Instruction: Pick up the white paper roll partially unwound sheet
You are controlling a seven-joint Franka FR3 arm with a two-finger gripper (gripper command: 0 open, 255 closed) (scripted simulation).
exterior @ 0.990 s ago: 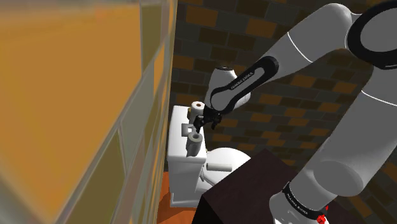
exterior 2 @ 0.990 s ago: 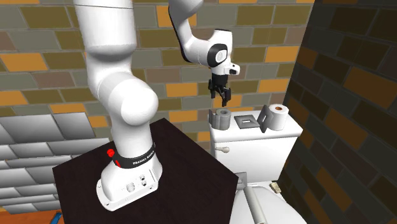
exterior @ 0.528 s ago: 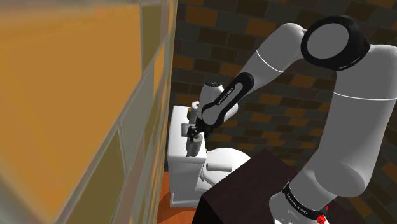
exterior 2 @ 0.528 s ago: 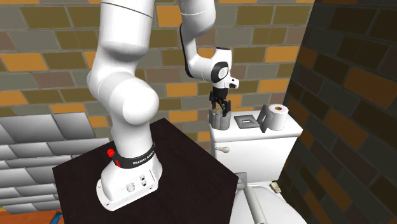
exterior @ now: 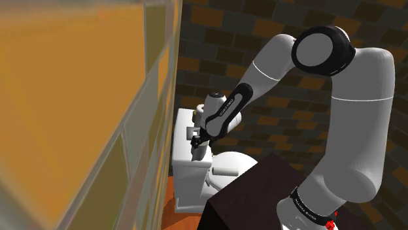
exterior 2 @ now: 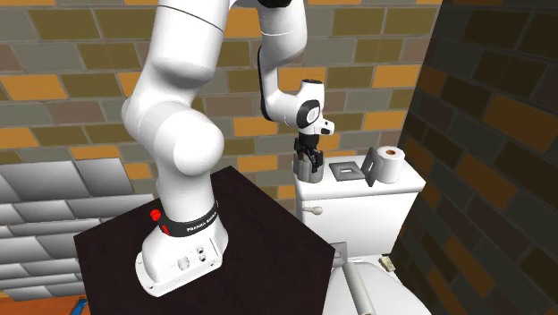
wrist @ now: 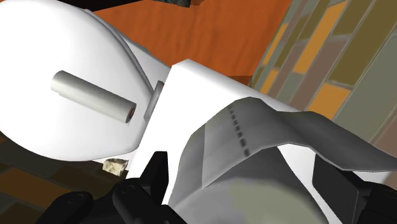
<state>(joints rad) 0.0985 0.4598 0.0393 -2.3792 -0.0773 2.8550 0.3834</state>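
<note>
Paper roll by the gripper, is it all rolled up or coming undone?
Coming undone: the wrist view shows a loose sheet with a dotted tear line spreading off the paper roll.

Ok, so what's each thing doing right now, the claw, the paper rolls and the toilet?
gripper: open, fingers either side of the grey paper roll.
grey paper roll: on the toilet tank, a sheet partly unwound, not lifted.
second paper roll: on the tank, standing upright, untouched.
toilet lid: down, with a grey tube lying on it.
</note>
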